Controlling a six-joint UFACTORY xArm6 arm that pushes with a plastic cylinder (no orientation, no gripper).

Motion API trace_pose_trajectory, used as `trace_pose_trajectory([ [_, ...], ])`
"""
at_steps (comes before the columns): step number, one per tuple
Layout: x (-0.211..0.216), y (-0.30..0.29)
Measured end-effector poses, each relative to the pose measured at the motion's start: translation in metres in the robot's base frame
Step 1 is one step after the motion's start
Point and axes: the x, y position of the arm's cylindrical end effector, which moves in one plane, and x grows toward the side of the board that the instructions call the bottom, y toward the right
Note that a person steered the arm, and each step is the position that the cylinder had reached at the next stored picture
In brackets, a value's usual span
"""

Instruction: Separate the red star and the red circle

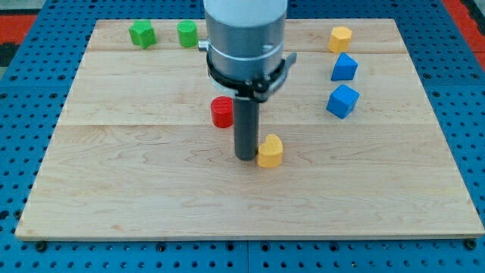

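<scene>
The red circle (221, 111) is a short red cylinder near the board's middle, just left of the rod. My tip (245, 157) rests on the board below and right of the red circle, a short gap from it. A yellow heart-shaped block (270, 150) sits right against the tip on its right side. The red star is not visible; the arm's grey body (245, 38) hides the board behind it.
A green star-like block (142, 34) and a green block (187, 33) sit at the view's top left. A yellow block (340, 38) and two blue blocks (344, 67) (342, 101) sit at the right. The wooden board (114, 189) lies on blue pegboard.
</scene>
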Motion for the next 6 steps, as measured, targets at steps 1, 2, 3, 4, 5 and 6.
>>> trace_pose_trajectory([
  [1,-0.004,0.075],
  [2,-0.009,0.131],
  [3,-0.013,0.058],
  [4,-0.063,0.02],
  [5,-0.106,0.02],
  [6,-0.135,-0.02],
])
